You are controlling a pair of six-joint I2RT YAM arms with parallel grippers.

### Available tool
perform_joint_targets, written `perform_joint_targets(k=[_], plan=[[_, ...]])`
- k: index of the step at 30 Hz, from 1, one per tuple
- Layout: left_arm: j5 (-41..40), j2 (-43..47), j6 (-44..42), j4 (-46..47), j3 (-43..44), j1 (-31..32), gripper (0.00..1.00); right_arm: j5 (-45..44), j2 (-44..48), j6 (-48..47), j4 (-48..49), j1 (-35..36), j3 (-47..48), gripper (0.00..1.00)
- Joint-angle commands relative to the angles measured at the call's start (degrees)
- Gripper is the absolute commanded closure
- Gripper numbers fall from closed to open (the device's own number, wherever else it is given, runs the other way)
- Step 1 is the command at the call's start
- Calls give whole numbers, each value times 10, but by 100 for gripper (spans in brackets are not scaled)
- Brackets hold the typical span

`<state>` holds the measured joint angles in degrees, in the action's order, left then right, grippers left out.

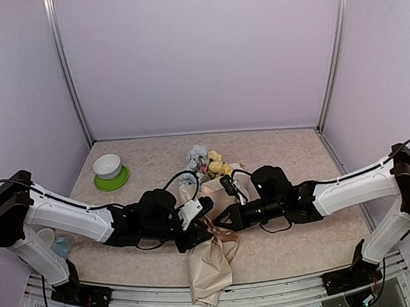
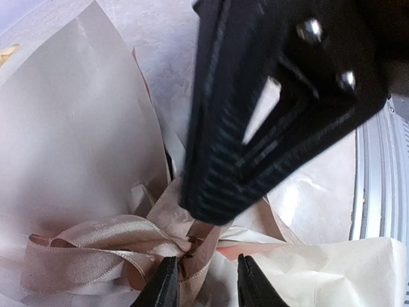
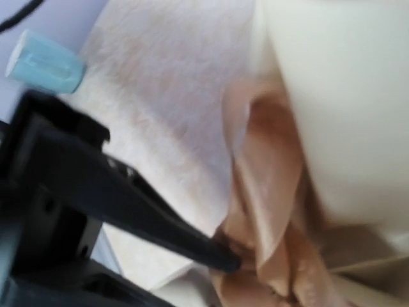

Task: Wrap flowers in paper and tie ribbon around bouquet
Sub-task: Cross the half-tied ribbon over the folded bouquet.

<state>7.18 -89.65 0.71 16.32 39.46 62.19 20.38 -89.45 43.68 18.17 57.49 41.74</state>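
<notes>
Right now we are looking down on the bouquet (image 1: 210, 261) lying on the marbled table (image 1: 295, 155) between our two arms, its paper tail reaching to the near edge and the flowers (image 1: 207, 162), pale blue, pink and yellow, spilling out at the far end. The beige paper (image 2: 70, 128) is wrapping the stems in a crinkled cone, and the tan ribbon (image 2: 96, 246) is cinching it around the middle, with one shiny loop lying on the paper beside the knot.

We are pinching with the right gripper (image 2: 206, 214): its black fingers are pressing together, and their tip is sitting right on the knot with a strand of ribbon caught in it. Our left gripper (image 2: 204, 284) is hovering just beside that same knot with its fingers parted and a ribbon tail running through the gap; neither pad appears to be pressing on it.

In the right wrist view the ribbon is bunching into soft folds against the paper, and a black fingertip is touching the knot — we cannot tell whose it is.

Off to the far left a white bowl (image 1: 107, 164) is sitting on a green plate (image 1: 113, 181), well apart from the bouquet, and a pale blue cup (image 3: 45, 61) is sitting near the left arm
</notes>
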Motion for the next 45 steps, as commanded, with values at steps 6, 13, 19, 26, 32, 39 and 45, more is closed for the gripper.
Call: perform_joint_targets(k=[6,13,19,26,32,39,45], plan=[[69,88,-61,-61,20,-39,53,-72,1,-121,-338,-31,165,100],[87,-67,-166,-311,249,-73,58,12,70,-26,-224,-28,59,87],[46,-135,-234,-375,298,-47,57,6,107,10,-119,-35,-51,85],[30,-154,-235,-378,309,-40,60,45,59,-23,-84,-37,-63,80],[-19,-160,-231,-371,307,-26,75,75,30,-24,-46,-37,-64,80],[15,-93,-207,-291,254,-28,90,64,55,-43,-20,-23,-72,80],[29,-82,-189,-272,236,-35,98,31,39,-36,42,-6,-74,81]])
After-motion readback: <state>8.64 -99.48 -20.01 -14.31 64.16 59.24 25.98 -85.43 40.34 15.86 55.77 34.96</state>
